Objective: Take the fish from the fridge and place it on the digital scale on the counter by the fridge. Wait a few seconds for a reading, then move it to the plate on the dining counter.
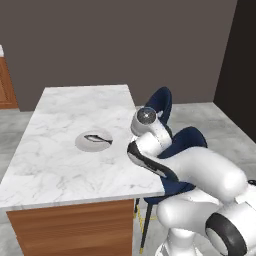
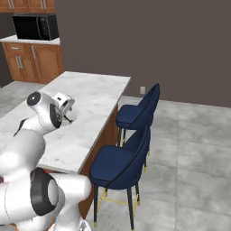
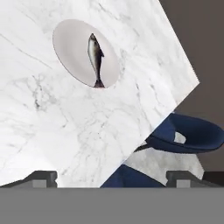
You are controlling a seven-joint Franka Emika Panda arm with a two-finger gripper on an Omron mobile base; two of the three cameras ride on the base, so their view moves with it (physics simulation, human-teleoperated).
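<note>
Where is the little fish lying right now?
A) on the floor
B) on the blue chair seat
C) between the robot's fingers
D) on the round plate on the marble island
D: the fish lies flat on the plate on the dining counter, and the hand view shows it there too, well clear of the open fingers.

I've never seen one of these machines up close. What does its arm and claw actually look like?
The arm is built of fat, rounded, glossy white segments, joined by dark grey-black bands and round joint caps. One cap near the wrist is a grey disc with a pale centre. No loose cables show. The claw ends in two small, blocky dark grey finger tips.
</note>
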